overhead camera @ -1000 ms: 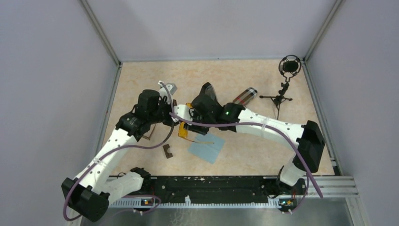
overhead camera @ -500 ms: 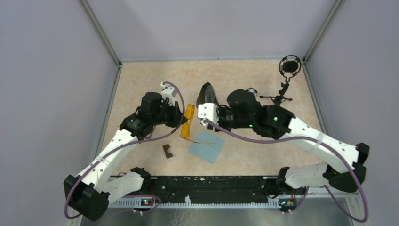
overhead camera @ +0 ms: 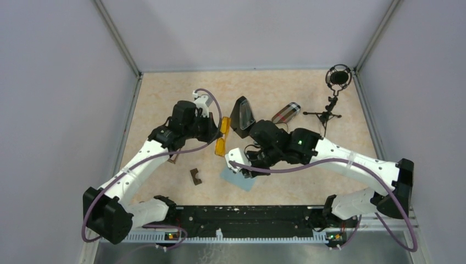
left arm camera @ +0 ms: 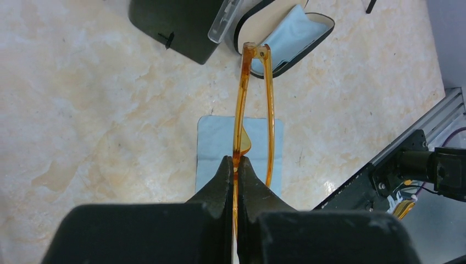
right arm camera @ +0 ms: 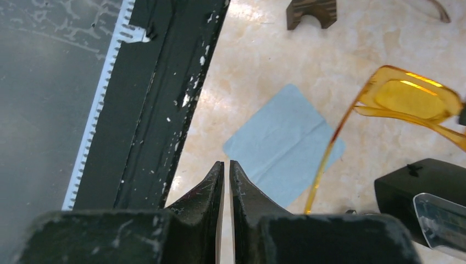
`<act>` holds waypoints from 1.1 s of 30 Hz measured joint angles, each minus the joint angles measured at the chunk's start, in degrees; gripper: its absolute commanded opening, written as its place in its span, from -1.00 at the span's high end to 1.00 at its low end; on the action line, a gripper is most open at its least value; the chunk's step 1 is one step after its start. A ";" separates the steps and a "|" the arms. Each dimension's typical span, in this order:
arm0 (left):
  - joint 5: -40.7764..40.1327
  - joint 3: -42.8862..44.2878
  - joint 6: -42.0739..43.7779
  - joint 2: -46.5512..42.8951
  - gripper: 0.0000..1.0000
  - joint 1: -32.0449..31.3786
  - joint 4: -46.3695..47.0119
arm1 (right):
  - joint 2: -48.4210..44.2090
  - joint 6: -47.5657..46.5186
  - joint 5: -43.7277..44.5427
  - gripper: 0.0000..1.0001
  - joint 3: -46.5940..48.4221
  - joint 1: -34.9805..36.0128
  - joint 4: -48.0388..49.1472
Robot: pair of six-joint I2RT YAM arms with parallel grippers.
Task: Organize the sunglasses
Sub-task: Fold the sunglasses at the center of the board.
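Note:
The amber-lensed sunglasses (overhead camera: 221,137) hang above the table with my left gripper (left arm camera: 236,160) shut on the edge of their frame. Their temples (left arm camera: 269,110) stick out away from the wrist camera, over a light blue cloth (left arm camera: 214,137). My right gripper (right arm camera: 226,163) hovers over that cloth (right arm camera: 280,148). Its jaws are closed to a thin slit with nothing between them. In the top view it (overhead camera: 235,165) sits just below and right of the held pair. A thin brown temple (right arm camera: 434,8) of the other sunglasses shows at the frame's top edge.
A black triangular case (overhead camera: 242,115) stands just beyond the held pair, and a plaid cylindrical case (overhead camera: 286,113) lies to its right. A small brown notched piece (overhead camera: 195,176) lies left of the cloth. A microphone stand (overhead camera: 331,104) is at the far right. The black rail (right arm camera: 165,99) runs along the near edge.
My right gripper drew away from the amber pair, swung toward the near side over the cloth, and closed its jaws. The left gripper moved the pair slightly farther away.

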 measured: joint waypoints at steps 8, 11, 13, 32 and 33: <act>2.62 2.29 0.09 0.11 1.00 0.00 1.09 | 0.72 -0.24 6.75 1.00 -0.85 1.27 0.90; 4.81 2.23 0.59 -0.17 1.00 0.00 1.07 | 1.95 -0.61 9.70 1.00 -0.63 -1.38 2.01; 5.46 1.99 0.76 -0.48 1.00 0.00 1.27 | 3.15 -0.66 10.36 1.00 0.24 -5.27 3.04; 14.40 -6.75 1.18 -6.97 1.00 -0.50 3.58 | 14.75 12.07 3.45 0.90 6.95 -14.40 11.98; 14.10 -6.78 0.98 -7.28 1.00 -0.57 3.63 | 14.91 12.44 3.10 0.88 6.95 -14.51 11.85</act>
